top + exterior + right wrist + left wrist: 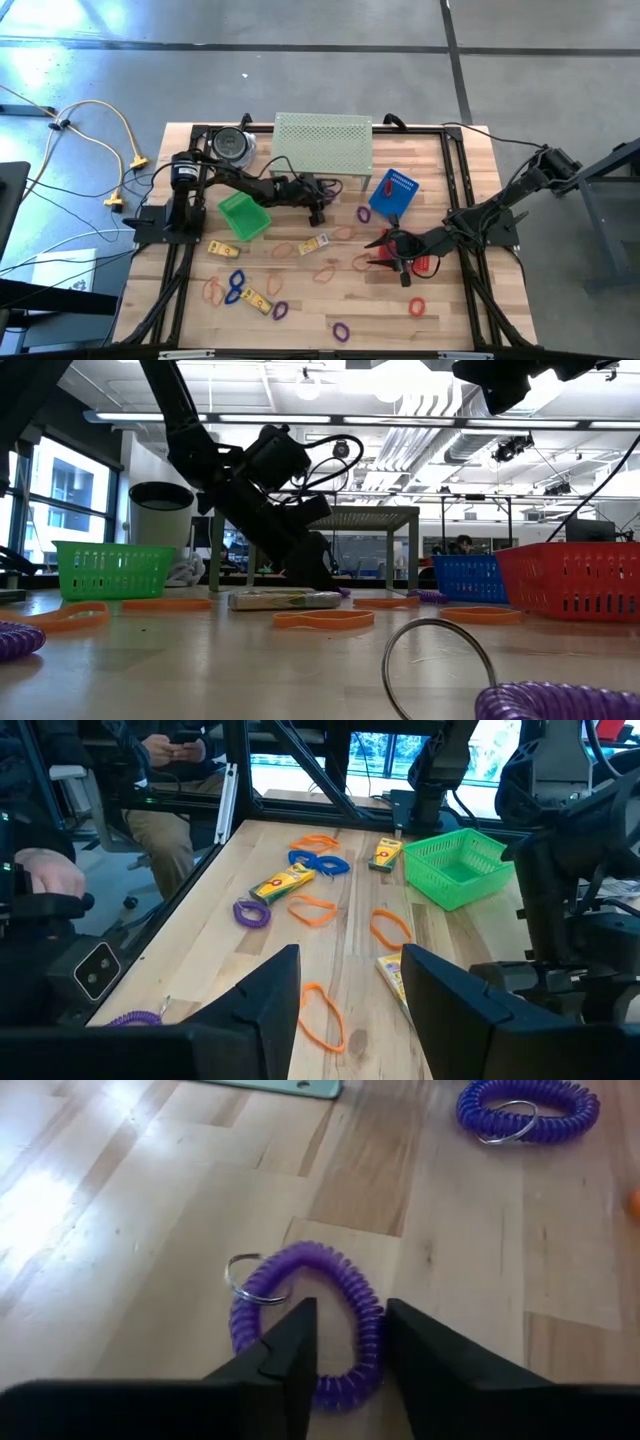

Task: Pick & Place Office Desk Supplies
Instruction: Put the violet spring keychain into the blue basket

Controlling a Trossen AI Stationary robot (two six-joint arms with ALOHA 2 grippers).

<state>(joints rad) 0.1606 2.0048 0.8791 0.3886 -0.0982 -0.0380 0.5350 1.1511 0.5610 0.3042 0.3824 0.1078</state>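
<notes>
The left gripper (346, 1342) is straddling the near arc of a purple coil band (310, 1320) on the wooden table (450, 320) just in front of the green perforated stand (323, 143) — jaws parted, not yet gripping — so the pick is in hand; next it needs to pinch, then lift. The right gripper (350, 1000) is waiting open near the red basket (420, 263), with other bands and yellow pieces lying scattered — an office room and a seated person (170, 765) showing beyond.

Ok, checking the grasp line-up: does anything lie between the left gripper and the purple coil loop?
Nothing: the left wrist view shows the left gripper straddling the purple coil loop directly, at its near strand.
</notes>
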